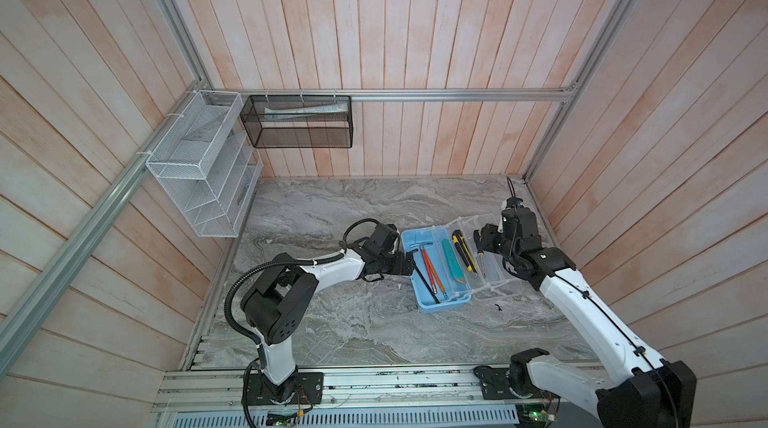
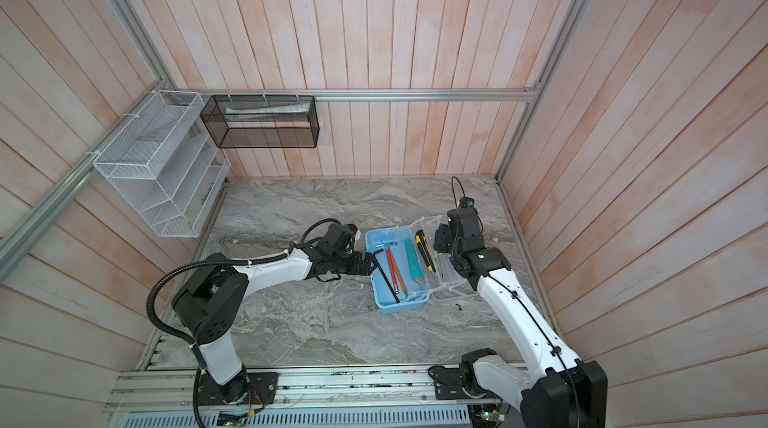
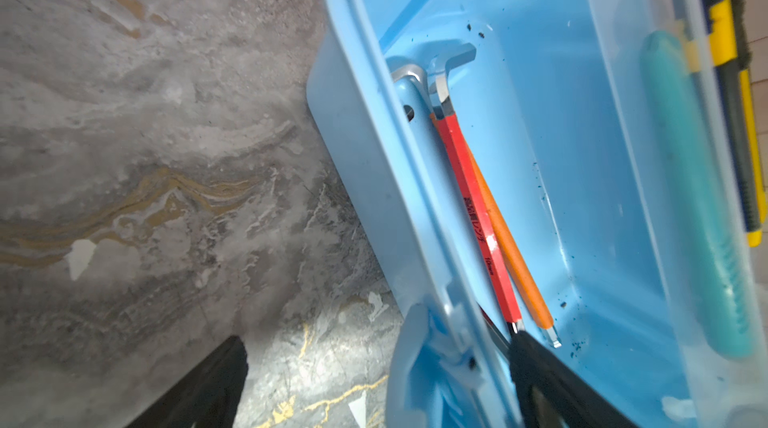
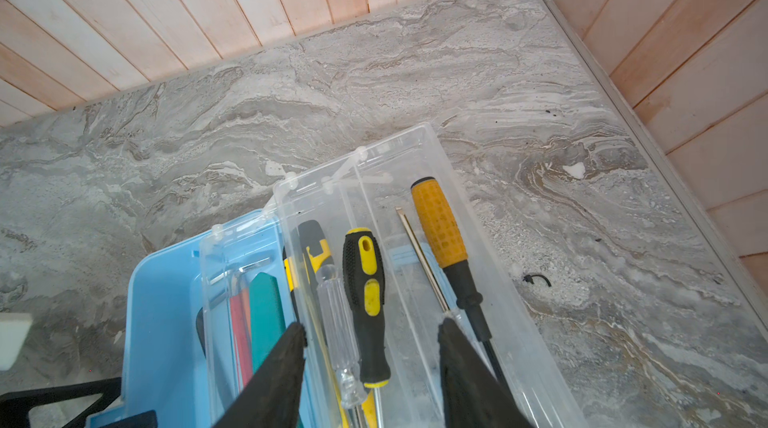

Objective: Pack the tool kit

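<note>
The light blue tool kit box [image 1: 444, 306] [image 2: 401, 307] lies open on the marble table, with red [image 3: 473, 205], orange [image 3: 513, 251] and black [image 1: 424, 280] hex keys in it. Its clear tray [image 4: 415, 143] is swung out to the right. The tray holds a teal utility knife [image 3: 698, 197], a yellow-black one [image 3: 735, 114] and several screwdrivers [image 4: 365, 280]. My left gripper [image 3: 378, 340] [image 1: 409, 265] is open and straddles the box's left wall, one finger outside and one inside. Over the tray, my right gripper [image 4: 372, 324] [image 1: 482, 238] is open with two screwdrivers lying below the gap, untouched.
A white wire rack [image 1: 199, 168] and a black mesh basket [image 1: 299, 122] hang on the back left walls. A small black scrap [image 4: 536, 279] lies on the table just in front of the tray. The right wall runs close behind the right arm.
</note>
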`<state>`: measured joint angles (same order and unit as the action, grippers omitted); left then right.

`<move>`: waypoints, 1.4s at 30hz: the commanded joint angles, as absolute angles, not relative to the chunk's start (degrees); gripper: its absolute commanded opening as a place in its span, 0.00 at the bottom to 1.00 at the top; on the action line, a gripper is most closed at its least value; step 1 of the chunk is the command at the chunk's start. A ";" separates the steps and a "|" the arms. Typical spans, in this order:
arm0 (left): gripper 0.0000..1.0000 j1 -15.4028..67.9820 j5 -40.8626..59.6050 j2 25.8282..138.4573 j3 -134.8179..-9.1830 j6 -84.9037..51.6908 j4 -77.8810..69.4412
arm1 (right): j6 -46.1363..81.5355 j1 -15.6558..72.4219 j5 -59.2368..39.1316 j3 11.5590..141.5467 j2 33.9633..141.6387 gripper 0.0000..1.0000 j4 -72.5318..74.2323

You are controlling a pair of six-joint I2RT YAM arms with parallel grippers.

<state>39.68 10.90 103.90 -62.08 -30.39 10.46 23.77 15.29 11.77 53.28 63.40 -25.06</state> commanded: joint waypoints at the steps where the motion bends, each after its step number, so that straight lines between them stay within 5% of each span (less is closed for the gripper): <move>1: 1.00 36.15 7.16 101.25 -57.16 -27.97 14.97 | 23.32 13.21 8.65 52.73 62.23 0.51 -25.16; 23: 1.00 22.44 4.06 73.22 -47.30 -26.05 18.92 | 23.62 -2.18 -7.79 46.69 63.94 0.47 -16.91; 42: 0.95 25.72 13.03 77.86 -40.67 -27.97 8.54 | 23.73 -6.85 -14.85 41.32 80.98 0.37 -6.56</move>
<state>24.88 12.21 77.38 -41.23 -27.46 11.66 24.36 -6.66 -13.30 41.58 80.38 -8.40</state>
